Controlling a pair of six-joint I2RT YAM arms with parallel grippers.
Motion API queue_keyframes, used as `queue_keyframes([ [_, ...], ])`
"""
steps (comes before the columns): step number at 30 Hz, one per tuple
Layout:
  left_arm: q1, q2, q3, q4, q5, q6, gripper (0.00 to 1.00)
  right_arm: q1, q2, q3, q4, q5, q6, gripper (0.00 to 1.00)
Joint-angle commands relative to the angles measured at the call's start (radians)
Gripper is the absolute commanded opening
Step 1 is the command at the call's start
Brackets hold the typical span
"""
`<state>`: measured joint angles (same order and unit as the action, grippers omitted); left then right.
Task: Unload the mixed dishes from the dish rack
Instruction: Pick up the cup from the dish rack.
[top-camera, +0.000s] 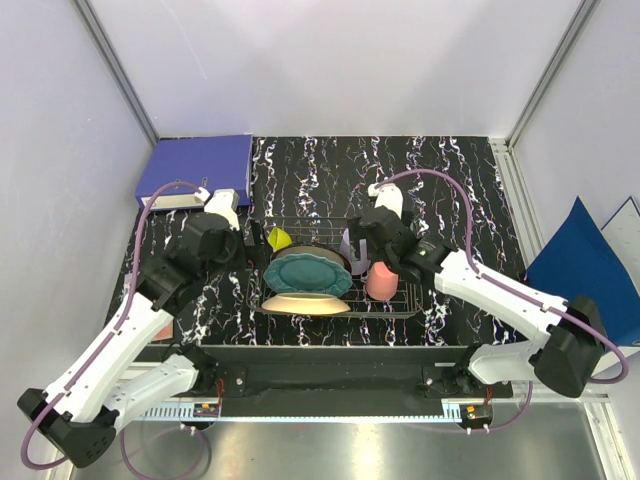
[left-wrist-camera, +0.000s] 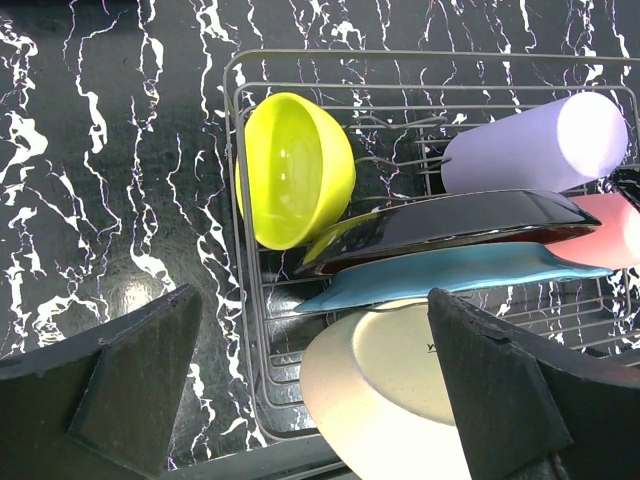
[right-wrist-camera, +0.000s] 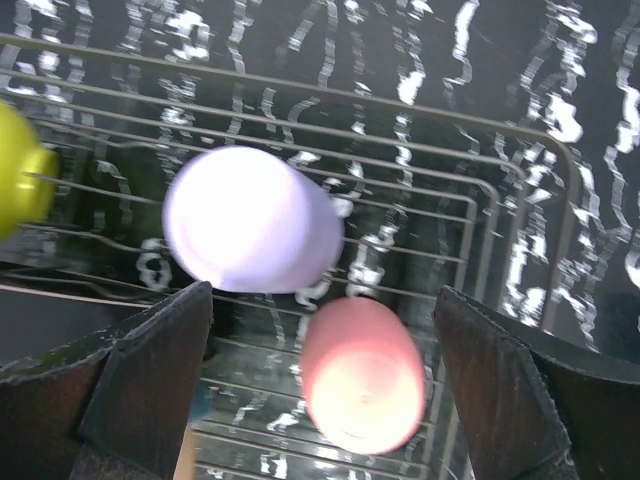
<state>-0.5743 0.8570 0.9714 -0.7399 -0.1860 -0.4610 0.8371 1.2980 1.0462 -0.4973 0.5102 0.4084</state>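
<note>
gleaming yellow-green bowl (left-wrist-camera: 295, 170), tilted in dish rack (left-wrist-camera: 238, 300)

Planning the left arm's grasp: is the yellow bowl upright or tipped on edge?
Tipped on edge. The bowl stands in a corner of the rack, its opening facing sideways, not up.

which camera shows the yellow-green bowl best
Left wrist: the yellow-green bowl stands on edge in the dish rack's corner, its whole inside showing. Top external shows only a small yellow sliver; right wrist catches a blurred piece at its left edge.
</note>
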Motion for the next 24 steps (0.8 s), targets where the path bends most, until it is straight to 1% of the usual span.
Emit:
queue_keyframes([
  [1, -0.001, -0.013, -0.002, 0.027, -0.018, 0.007, 0.99, -0.004, 0.015, 0.054, 0.094, -0.079, -0.006, 0.99],
  [6, -0.001, -0.001, -0.013, 0.028, -0.013, -0.001, 0.99, -0.007, 0.027, 0.058, 0.129, -0.099, -0.002, 1.00],
  [16, -0.001, 0.013, -0.013, 0.028, -0.013, -0.004, 0.99, -0.013, 0.153, 0.117, 0.154, -0.102, 0.007, 1.00],
  [24, -0.001, 0.014, -0.019, 0.027, -0.013, -0.007, 0.99, -0.030, 0.202, 0.124, 0.163, -0.091, 0.024, 0.99],
])
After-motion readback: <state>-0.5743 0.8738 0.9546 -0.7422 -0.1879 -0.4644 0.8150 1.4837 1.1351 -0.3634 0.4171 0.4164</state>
